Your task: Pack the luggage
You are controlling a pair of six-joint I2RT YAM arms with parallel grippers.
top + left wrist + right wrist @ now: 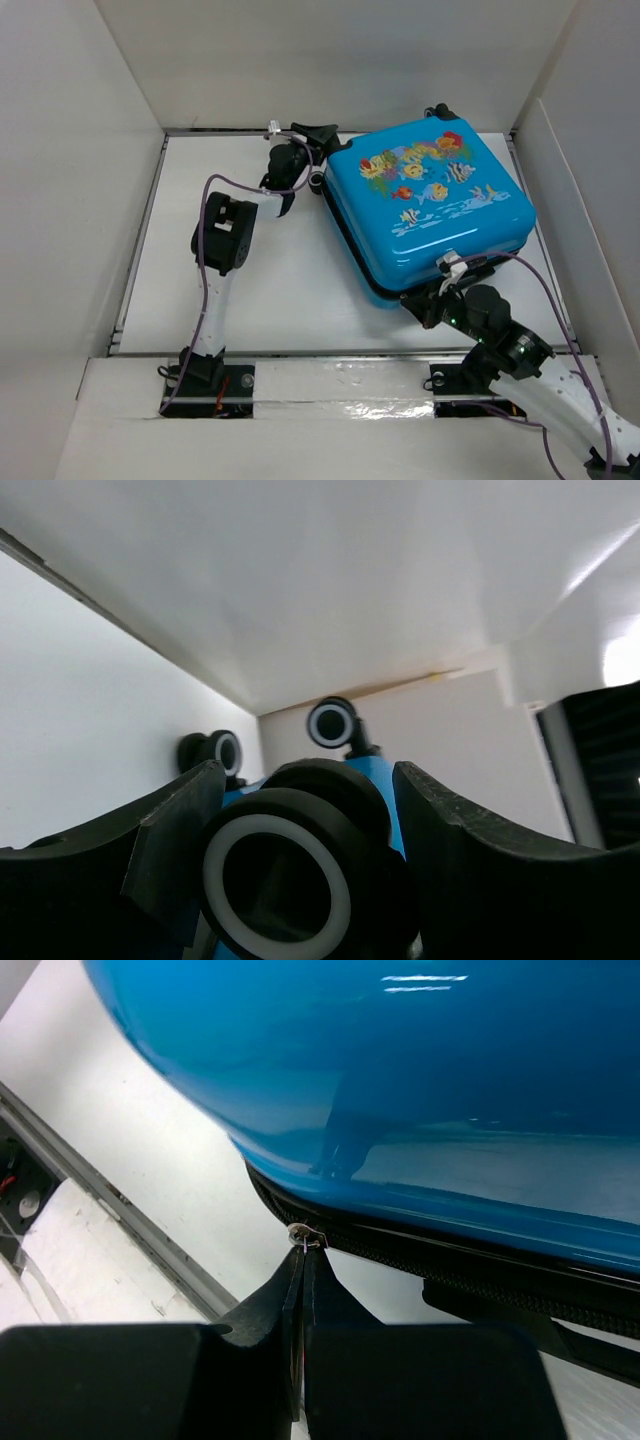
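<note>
The luggage (430,205) is a bright-blue hard-shell suitcase with a fish print. It lies flat and closed at the back right of the table. My left gripper (312,165) is at its far-left corner. In the left wrist view my left gripper (305,780) has its jaws on either side of a black-and-white wheel (275,880), pressed against it. My right gripper (425,300) is at the near edge. In the right wrist view it (303,1250) is shut on the small metal zipper pull (303,1234) by the black zipper trim (450,1260).
White walls enclose the white table (270,290) on the left, back and right. A metal rail (330,353) runs along the near edge. Two more suitcase wheels (332,723) (222,752) show beyond the held one, close to the back wall.
</note>
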